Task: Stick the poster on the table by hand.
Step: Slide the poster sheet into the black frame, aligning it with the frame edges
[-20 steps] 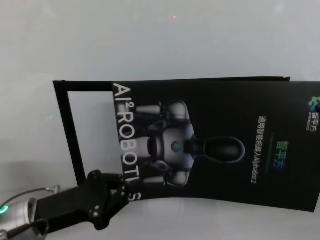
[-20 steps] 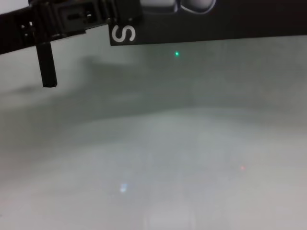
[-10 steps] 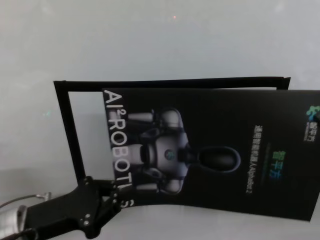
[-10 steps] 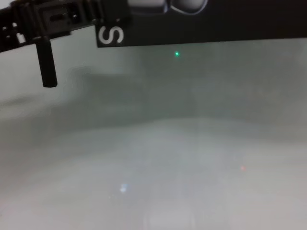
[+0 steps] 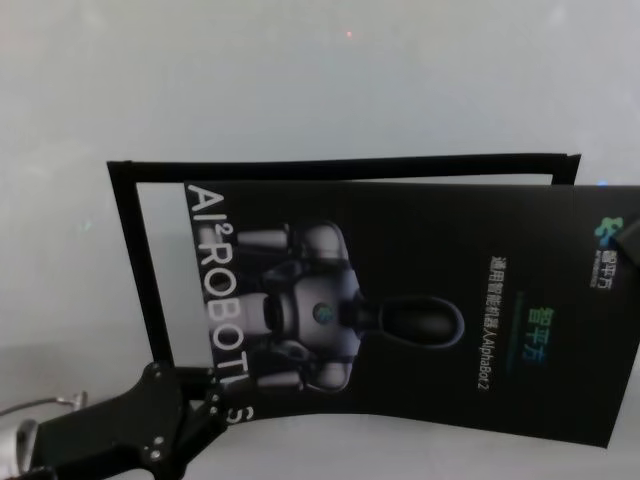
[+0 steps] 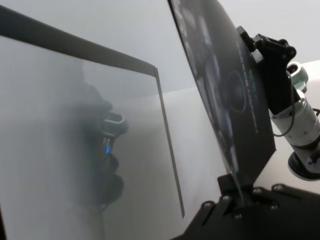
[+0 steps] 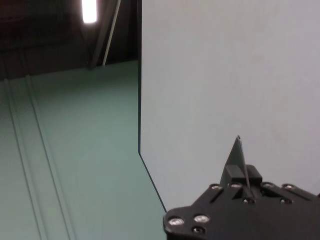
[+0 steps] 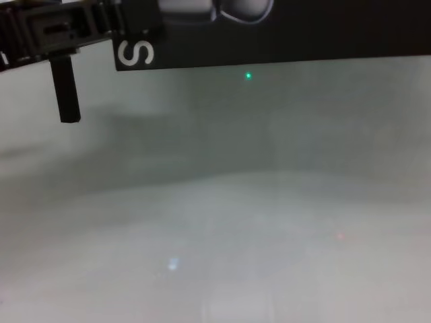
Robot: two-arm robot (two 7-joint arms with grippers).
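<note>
The poster (image 5: 440,300) is a black glossy sheet with big white letters and a grey-white robot picture, held stretched above the table (image 5: 300,80). My left gripper (image 5: 212,402) is shut on its near left corner by the white letters. The left wrist view shows the sheet's edge pinched in that gripper (image 6: 239,196). My right gripper (image 5: 630,240) is at the poster's right edge. The right wrist view shows a thin sliver of the sheet pinched in it (image 7: 243,176). In the chest view the poster's lower edge (image 8: 283,40) hangs above the table (image 8: 236,202).
A thin black rectangular frame outline (image 5: 128,260) lies on the table under and to the left of the poster. The end of the frame's left bar shows below my left gripper in the chest view. My right arm shows far off in the left wrist view (image 6: 300,115).
The poster and my left gripper have moved left and toward the table's near edge. More of the frame's top bar shows above the poster.
</note>
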